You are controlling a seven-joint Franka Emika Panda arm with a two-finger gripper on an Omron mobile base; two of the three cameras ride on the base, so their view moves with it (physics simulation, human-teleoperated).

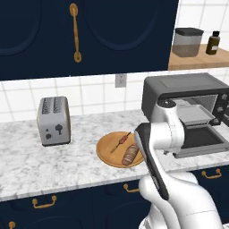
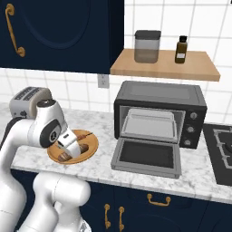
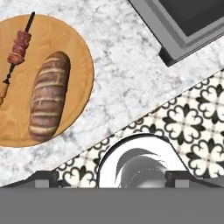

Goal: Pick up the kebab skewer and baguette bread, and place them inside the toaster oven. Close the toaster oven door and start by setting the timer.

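Still untouched, the kebab skewer (image 3: 18,46) and baguette (image 3: 47,96) lie side by side on a wooden plate (image 3: 78,52) on the marble worktop (image 1: 27,156). Beside it the toaster oven (image 2: 159,112) stands with its door (image 2: 146,157) dropped open. The tool is spread; the first pickup looks next, needing a descent over the plate.
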